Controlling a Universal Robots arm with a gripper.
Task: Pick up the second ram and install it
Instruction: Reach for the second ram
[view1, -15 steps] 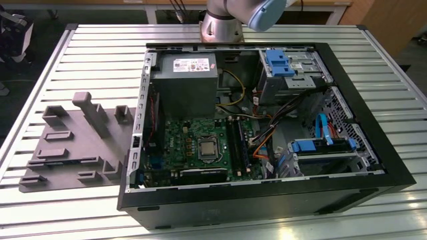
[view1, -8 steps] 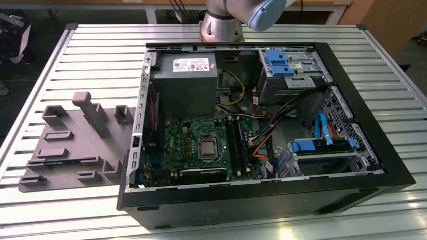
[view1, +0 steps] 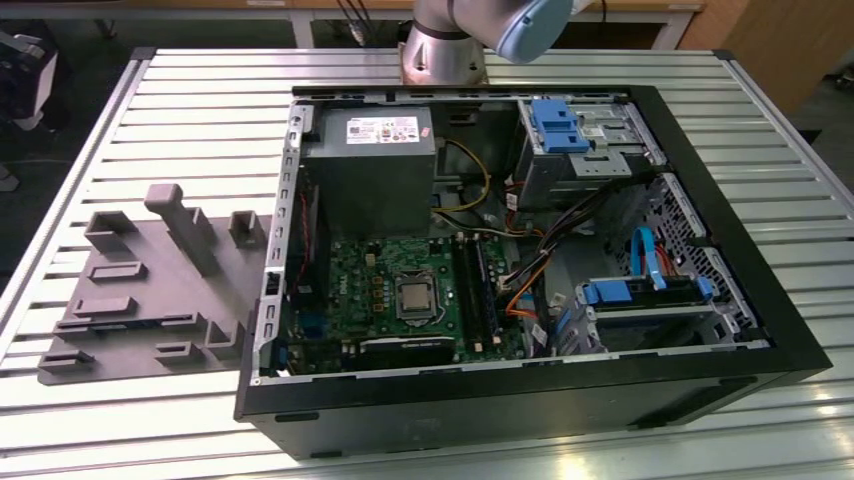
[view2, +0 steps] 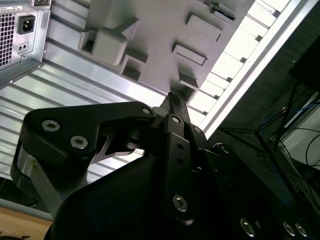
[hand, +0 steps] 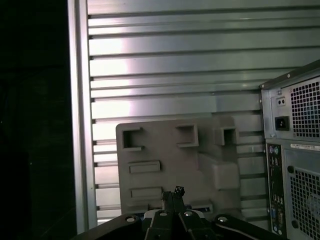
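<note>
- The gripper (view2: 172, 100) is clenched in both wrist views (hand: 176, 192). Its fingertips are pressed together and nothing can be seen between them.
- Its tips hang clear of the grey tray (view2: 160, 30), which lies beyond them on the slatted metal counter (view1: 134, 420).
- A thin stick with dark chips rests at one edge of the tray in the second wrist view. It looks like the second ram (view2: 222, 11), though this cannot be told for certain. It is apart from the gripper and nothing grips it.
- In the exterior view the tray sits at about 9 o'clock of the open computer case (view1: 534, 395), just beside its wall.
- Inside the case, the green motherboard (view1: 360, 290) lies toward 7 o'clock, and the grey power supply (view1: 367, 170) sits at about 11 o'clock.
- Long dark memory slots (view1: 474, 285) run beside the processor. Whether they are filled cannot be told.
- The arm's base (view1: 447, 45) stands at 12 o'clock, behind the case.
</note>
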